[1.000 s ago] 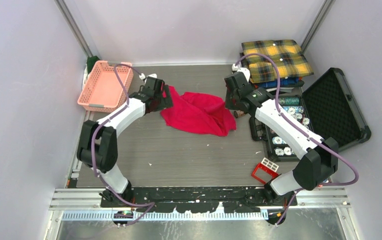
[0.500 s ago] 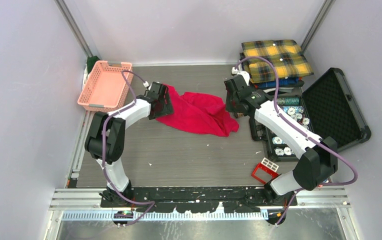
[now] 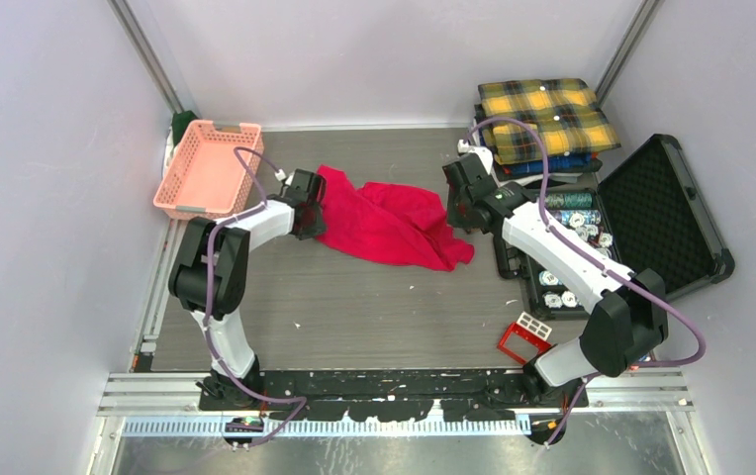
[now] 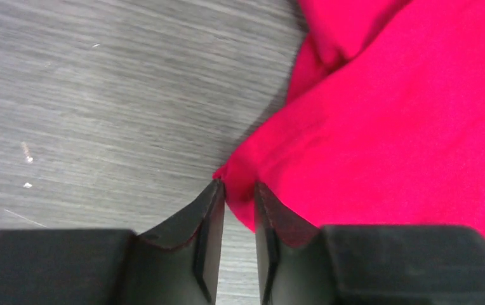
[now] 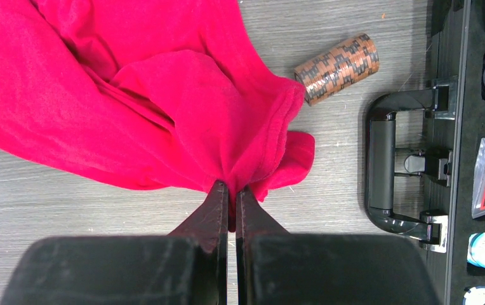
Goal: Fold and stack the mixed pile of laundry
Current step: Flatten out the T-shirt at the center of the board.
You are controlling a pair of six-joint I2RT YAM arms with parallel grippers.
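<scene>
L gripper (image 4: 240, 190): jaws narrow, a corner of the red tee (image 3: 394, 223) sits between the tips; can't tell if it's truly pinched. R gripper (image 5: 232, 189): closed tight on a bunched hem at the tee's other end. The tee lies crumpled mid-table between the arms. The plaid shirt (image 3: 549, 117) is folded at far right, on top of a blue cloth (image 3: 552, 163).

Risks: L has only the very tip of the corner, so it would prob. slip out on a lift or pull. R holds a wad w/ several layers, so spreading may give a twisted tee, not a flat one. The chip roll (image 5: 337, 60) lies just beside the tee's R end; dragged cloth could set it rolling, or snag on the handle of the case (image 3: 666, 213) nearby.

Count: 2 grippers, 1 tee, 1 plaid shirt, 1 blue cloth, 1 loose chip roll, 1 open case, 1 basket (image 3: 206, 173), 1 small red frame (image 3: 524, 336).
</scene>
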